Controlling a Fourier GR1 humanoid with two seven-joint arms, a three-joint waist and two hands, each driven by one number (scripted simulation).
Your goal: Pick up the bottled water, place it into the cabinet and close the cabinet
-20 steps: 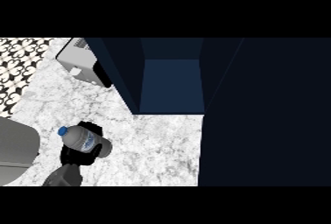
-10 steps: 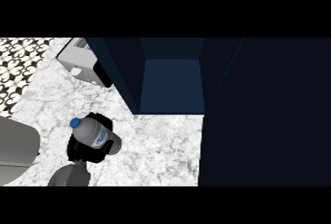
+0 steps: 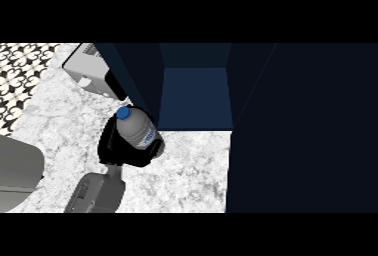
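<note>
The bottled water point(image 3: 139, 131) is a clear bottle with a blue cap and a pale label, tilted with its cap pointing up-left. My left hand point(image 3: 127, 152) is shut on it from below, its black fingers curled round the body, and holds it above the marble counter point(image 3: 184, 170). The bottle is just left of the open dark blue cabinet point(image 3: 196, 95), close to the opening's lower left corner. The cabinet door point(image 3: 303, 130) stands open as a large dark panel at the right. My right hand does not show.
A white and grey appliance point(image 3: 88, 70) stands on the counter at the upper left, next to the cabinet's left side point(image 3: 133, 75). A grey rounded shape point(image 3: 18, 167) sits at the left edge. Patterned tiles point(image 3: 22, 75) lie beyond the counter's left border.
My left hand has carried the bottle up and to the right, from the counter's lower left towards the cabinet's opening.
</note>
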